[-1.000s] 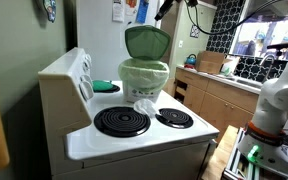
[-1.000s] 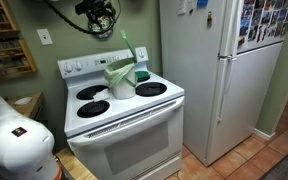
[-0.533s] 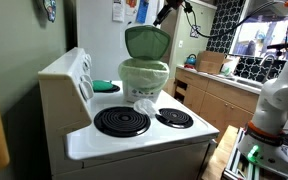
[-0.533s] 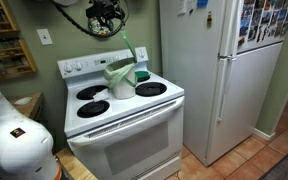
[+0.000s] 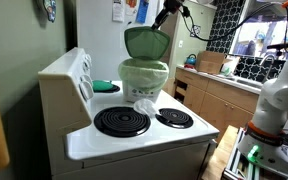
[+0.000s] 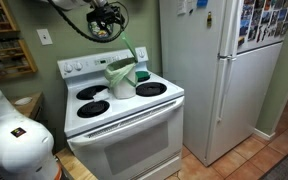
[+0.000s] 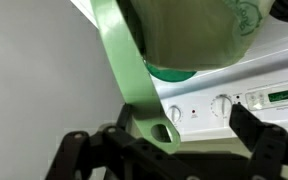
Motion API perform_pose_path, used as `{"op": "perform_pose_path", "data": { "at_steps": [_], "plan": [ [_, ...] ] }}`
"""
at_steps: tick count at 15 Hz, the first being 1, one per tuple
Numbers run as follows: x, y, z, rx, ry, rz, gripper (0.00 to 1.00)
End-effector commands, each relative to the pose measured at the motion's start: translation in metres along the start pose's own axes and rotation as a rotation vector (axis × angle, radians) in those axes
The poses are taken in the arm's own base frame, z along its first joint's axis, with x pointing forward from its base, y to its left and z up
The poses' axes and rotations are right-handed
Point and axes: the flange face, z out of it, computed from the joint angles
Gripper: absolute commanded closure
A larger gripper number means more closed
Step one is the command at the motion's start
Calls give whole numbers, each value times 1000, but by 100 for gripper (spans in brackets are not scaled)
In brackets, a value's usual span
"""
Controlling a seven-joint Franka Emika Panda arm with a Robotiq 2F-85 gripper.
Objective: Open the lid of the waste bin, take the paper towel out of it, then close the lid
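Evidently the lid (image 5: 146, 42) stands upright over the waste bin (image 5: 143, 78); the paper towel (image 5: 144, 103) lies outside, lower centre; the hand (image 7: 162, 140), fingers (image 7: 256, 142) spread, straddles the lid's rim, presumably for closing.

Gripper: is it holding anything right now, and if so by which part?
Nothing held. In the wrist view the gripper is open, its fingers wide apart; the raised lid's rim tab lies between them and seems to touch the left one.

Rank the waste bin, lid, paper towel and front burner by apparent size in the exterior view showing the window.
Largest: waste bin and front burner, alike, burner nearer, so unranked.
Then lid.
Smallest: paper towel.
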Motion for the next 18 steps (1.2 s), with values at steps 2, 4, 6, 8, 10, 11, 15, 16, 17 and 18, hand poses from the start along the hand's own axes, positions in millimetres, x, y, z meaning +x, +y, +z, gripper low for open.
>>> {"op": "perform_pose_path", "data": {
  "at_steps": [2,4,6,8,10,11,15,16,17,18],
  "plan": [
    [-10,-31,5,156,-72,21,0],
    [-11,-45,3,229,-104,40,0],
    [-11,-54,-1,282,-131,53,0],
    [-12,-64,-6,312,-162,60,0],
    [-14,-72,-12,321,-192,50,0],
    [-14,-75,-15,313,-204,39,0],
    [-10,-74,-10,304,-183,31,0],
    [-10,-74,-9,304,-185,32,0],
    [-10,-73,-8,304,-185,33,0],
    [-10,-73,-8,304,-186,33,0]
  ]
}}
